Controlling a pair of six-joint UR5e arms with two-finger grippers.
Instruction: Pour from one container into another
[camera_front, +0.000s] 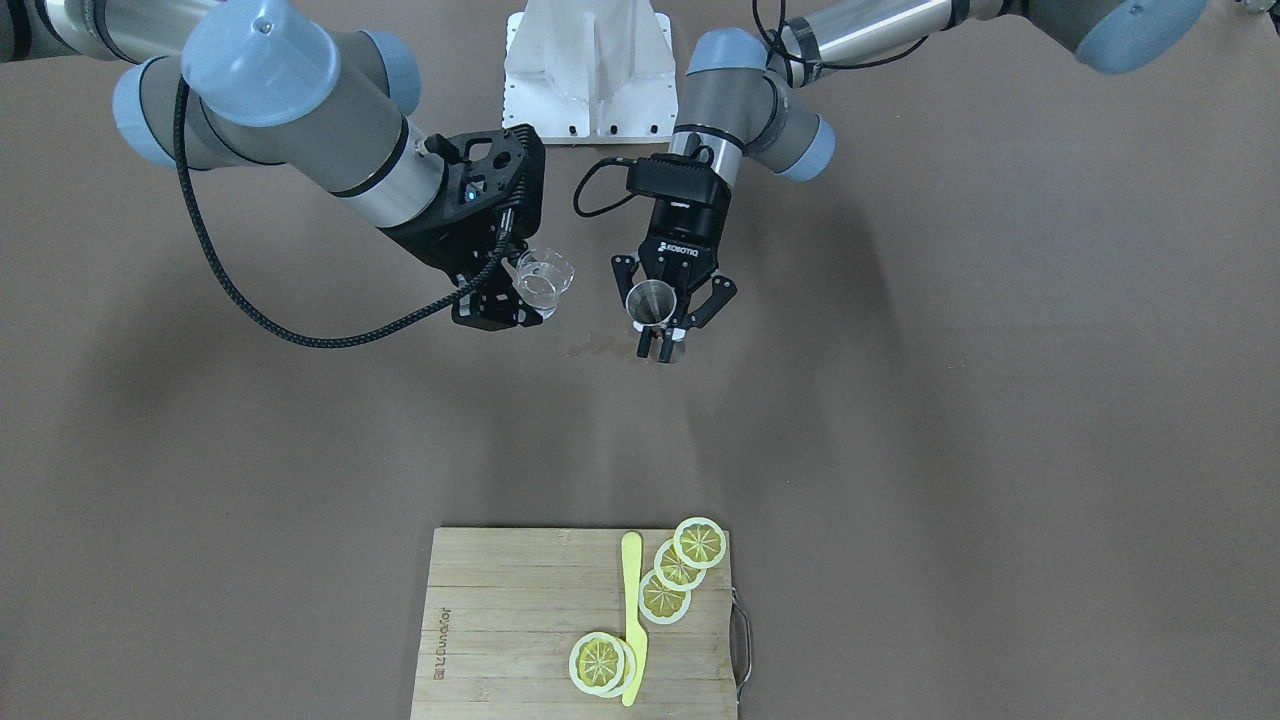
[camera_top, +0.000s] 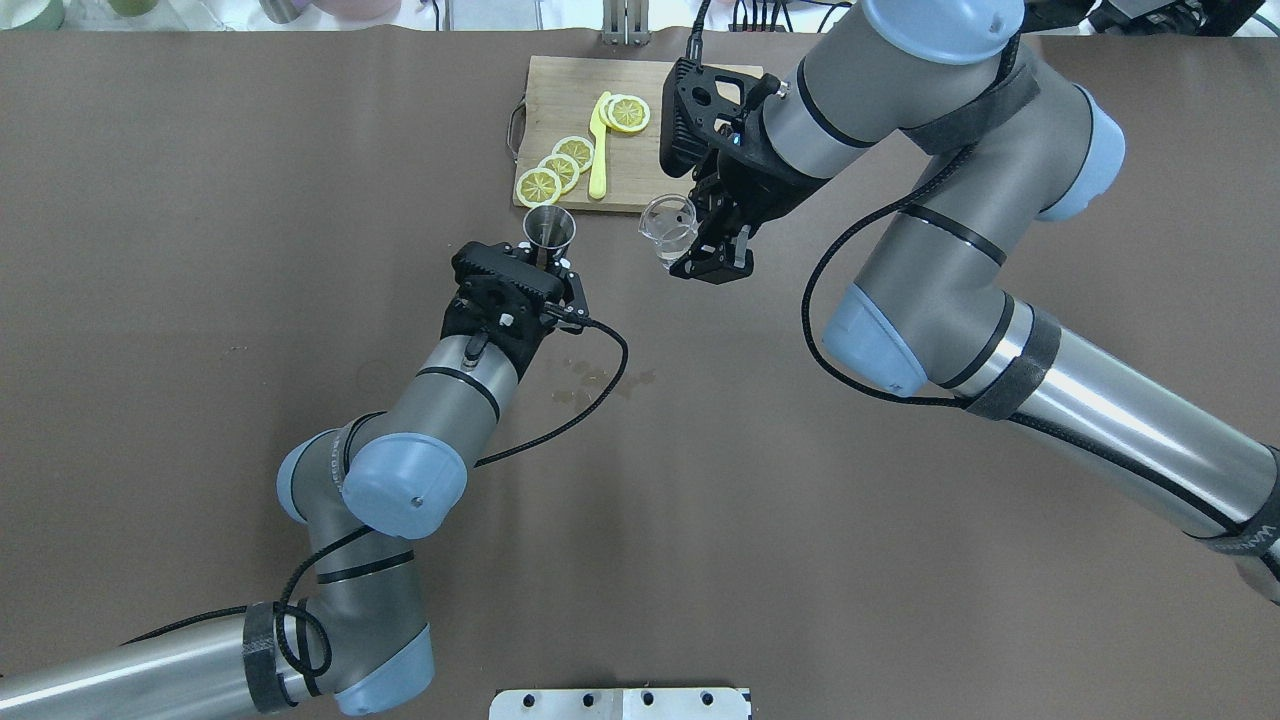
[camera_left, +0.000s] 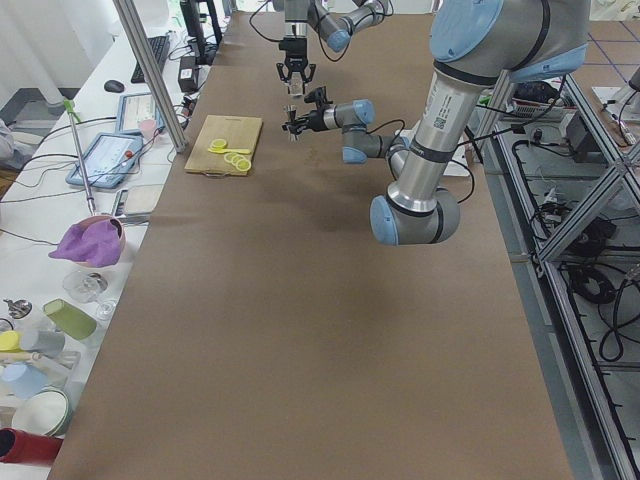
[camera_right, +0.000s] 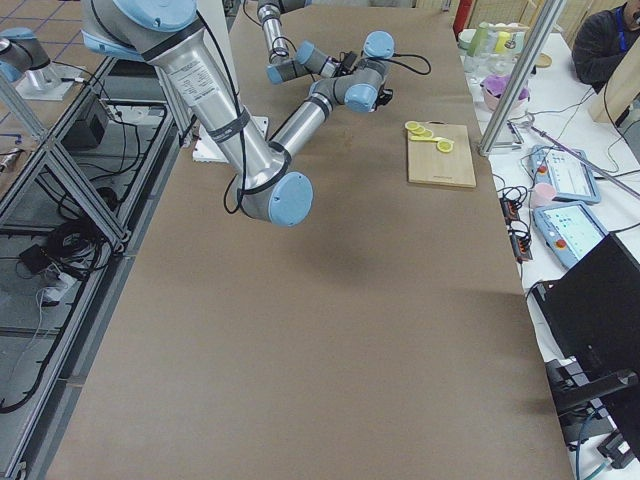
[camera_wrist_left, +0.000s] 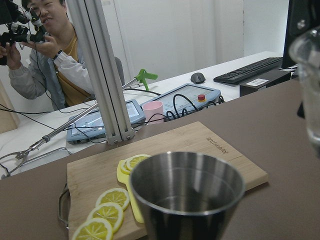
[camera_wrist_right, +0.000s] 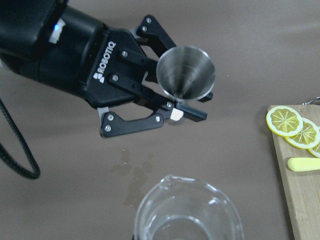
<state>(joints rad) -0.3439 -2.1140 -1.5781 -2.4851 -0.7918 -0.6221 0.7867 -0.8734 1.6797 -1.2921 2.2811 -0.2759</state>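
Your left gripper (camera_top: 548, 266) clamps the grey steel hourglass jigger (camera_top: 549, 227); at its three o'clock overhead, your right gripper (camera_top: 706, 246) grips the short clear glass (camera_top: 667, 221).

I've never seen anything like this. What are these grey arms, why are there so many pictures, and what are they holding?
These are two robot arms fixed at a brown table, each ending in a black two-finger gripper. Six cameras took the same moment: one facing the robot, one behind it looking down, one at each table end, and one on each wrist. The left gripper is shut on a small steel jigger, held upright. The right gripper is shut on a clear glass, held beside the jigger. Further out lies a wooden cutting board with lemon slices and a yellow knife. A few wet spots mark the table near the grippers.
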